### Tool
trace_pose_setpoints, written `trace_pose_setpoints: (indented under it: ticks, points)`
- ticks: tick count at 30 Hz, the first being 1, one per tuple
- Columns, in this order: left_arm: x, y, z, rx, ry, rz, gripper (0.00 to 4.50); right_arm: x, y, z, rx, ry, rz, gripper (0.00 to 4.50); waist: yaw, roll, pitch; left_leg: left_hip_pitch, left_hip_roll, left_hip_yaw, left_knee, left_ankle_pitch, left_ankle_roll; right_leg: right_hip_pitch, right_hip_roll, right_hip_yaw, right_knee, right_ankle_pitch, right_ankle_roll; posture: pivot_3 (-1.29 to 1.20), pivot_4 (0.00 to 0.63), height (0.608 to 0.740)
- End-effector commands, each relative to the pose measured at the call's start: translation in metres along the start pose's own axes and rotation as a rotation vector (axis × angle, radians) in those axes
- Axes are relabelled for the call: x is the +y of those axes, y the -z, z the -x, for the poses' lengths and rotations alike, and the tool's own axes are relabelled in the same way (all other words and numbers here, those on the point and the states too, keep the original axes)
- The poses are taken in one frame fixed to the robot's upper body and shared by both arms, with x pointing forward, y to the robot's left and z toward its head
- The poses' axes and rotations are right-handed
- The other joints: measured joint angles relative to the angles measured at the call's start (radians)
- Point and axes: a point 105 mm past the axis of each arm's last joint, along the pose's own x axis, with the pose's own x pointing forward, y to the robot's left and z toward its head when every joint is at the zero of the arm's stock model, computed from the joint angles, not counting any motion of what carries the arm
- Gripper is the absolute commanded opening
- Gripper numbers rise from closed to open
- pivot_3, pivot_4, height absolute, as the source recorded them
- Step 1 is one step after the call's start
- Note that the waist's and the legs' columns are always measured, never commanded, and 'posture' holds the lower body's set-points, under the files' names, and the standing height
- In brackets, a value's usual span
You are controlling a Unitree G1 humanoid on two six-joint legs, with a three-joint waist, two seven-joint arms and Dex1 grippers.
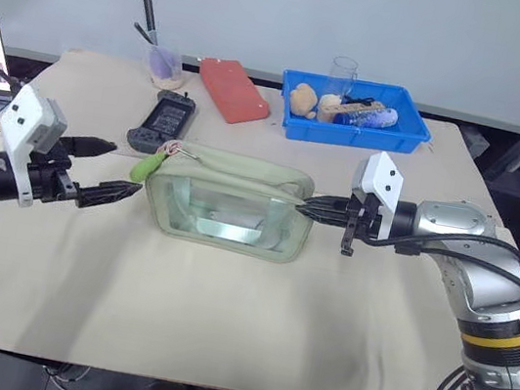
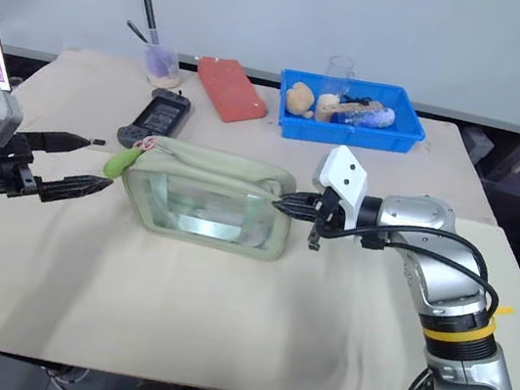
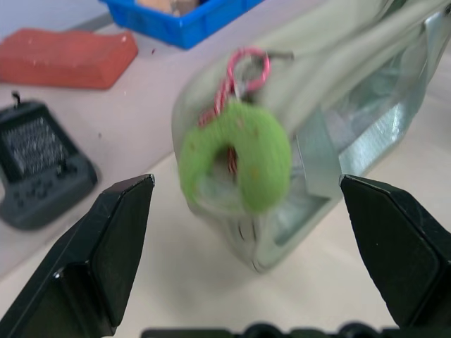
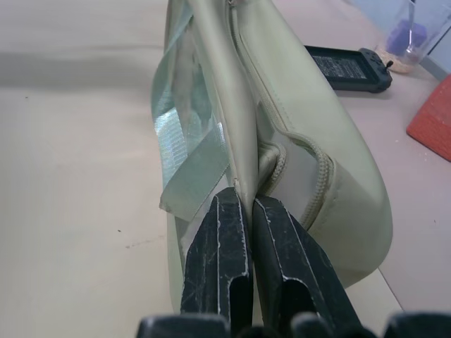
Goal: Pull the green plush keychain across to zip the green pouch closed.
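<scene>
pouch: the green pouch (image 1: 229, 202) lies on its side near the middle of the table (image 1: 221, 318), clear window facing the robot.
keychain: the green plush keychain (image 1: 147, 165) hangs at the pouch's left end on a pinkish ring, just ahead of the left gripper (image 1: 120, 194).
left fingers: spread wide, nothing between them; the charm sits in line with the gap but apart from both.
right fingers: the right gripper (image 1: 309, 210) is pinched together on a fabric edge at the pouch's right end.
risk, miss: the charm is small and soft; fingers closing off-centre could nudge it aside or catch only fuzz.
risk, slip: a hard pull could drag the pouch if the thin pinched edge slides free.
risk, angle: pulling off the zipper line could jam the slider.
unclear: the slider itself and how far the zip is open are hard to make out; the charm looks blurred in the left wrist view.
</scene>
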Motion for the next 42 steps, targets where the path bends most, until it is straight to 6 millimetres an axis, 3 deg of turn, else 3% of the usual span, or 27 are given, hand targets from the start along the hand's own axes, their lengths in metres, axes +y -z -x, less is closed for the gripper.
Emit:
trace_pose_setpoints:
  ticks: [1,2,5,12,13,20,23,28,34,37,42]
  points:
    - [-0.002,-0.006,-0.002,-0.033,-0.008,-0.052,4.5,-0.003,-0.013,0.001,-0.032,0.003,0.058,0.02,0.0,0.0,0.0,0.0,0.0,0.0,0.0,0.0,0.0,0.0,0.0,0.0,0.0,0.0,0.0,0.0,0.15,0.74]
    - [-0.001,-0.004,-0.005,-0.034,-0.01,-0.053,4.5,-0.003,-0.013,0.001,-0.033,0.004,0.06,0.02,-0.001,0.0,0.0,0.0,0.0,0.0,0.0,0.0,0.0,0.0,0.0,0.0,0.0,0.0,0.0,0.0,0.15,0.74]
    - [0.005,-0.004,-0.01,-0.056,-0.036,-0.059,3.62,-0.003,-0.014,0.001,-0.034,0.006,0.064,0.0,-0.002,0.0,0.0,0.001,0.0,0.001,0.0,0.0,0.0,0.0,0.0,0.0,0.001,0.001,0.0,0.0,0.15,0.74]
    - [0.008,-0.001,-0.011,-0.038,-0.02,-0.074,0.22,-0.003,-0.015,0.004,-0.035,0.019,0.066,0.0,-0.007,0.0,0.0,0.0,0.0,0.001,0.0,0.0,0.0,0.0,0.0,0.0,0.0,0.003,0.005,0.0,0.15,0.74]
    - [0.008,-0.001,-0.011,-0.041,-0.018,-0.074,0.03,-0.003,-0.015,0.004,-0.036,0.021,0.067,0.0,-0.007,0.0,0.0,0.0,0.0,0.001,0.0,0.0,0.0,0.0,0.0,0.0,0.0,0.003,0.005,0.0,0.15,0.74]
    - [0.013,-0.053,-0.011,-0.159,0.013,-0.101,0.03,-0.006,-0.014,0.006,-0.028,0.034,0.07,0.0,-0.003,-0.001,0.0,0.0,0.0,0.0,0.0,0.0,0.0,0.0,0.0,0.0,0.0,0.003,0.005,0.0,0.15,0.74]
    - [0.0,-0.072,-0.02,-0.176,0.081,-0.168,0.03,-0.006,-0.014,0.006,-0.027,0.035,0.072,0.0,-0.004,-0.001,0.0,0.0,0.0,0.0,0.0,0.0,0.0,0.0,0.0,0.0,0.0,0.003,0.006,0.0,0.15,0.74]
    - [-0.025,-0.063,-0.047,-0.099,0.188,-0.324,0.03,-0.007,-0.015,0.004,-0.031,0.036,0.077,0.0,-0.006,-0.001,0.0,0.0,-0.001,0.0,-0.001,0.0,0.0,0.0,0.001,0.0,0.0,0.003,0.006,0.0,0.15,0.74]
    - [-0.017,-0.048,-0.066,-0.074,0.143,-0.403,0.03,-0.006,-0.015,0.004,-0.031,0.045,0.081,0.0,-0.006,-0.001,0.0,0.0,0.0,0.0,-0.001,0.0,0.0,0.0,0.001,0.001,0.0,0.003,0.006,0.0,0.15,0.74]
    - [-0.02,-0.052,-0.062,-0.094,0.18,-0.39,1.02,-0.005,-0.014,0.006,-0.03,0.05,0.077,0.0,-0.006,-0.001,0.0,0.0,0.0,0.0,0.0,0.0,0.0,0.0,0.001,0.001,0.0,0.003,0.006,0.0,0.15,0.74]
    - [-0.013,-0.053,-0.049,-0.062,0.18,-0.388,3.37,-0.005,-0.011,0.007,-0.022,0.054,0.075,0.0,-0.006,-0.001,0.0,0.0,0.0,0.0,-0.001,0.0,0.0,0.0,0.001,0.001,0.0,0.003,0.006,0.0,0.15,0.74]
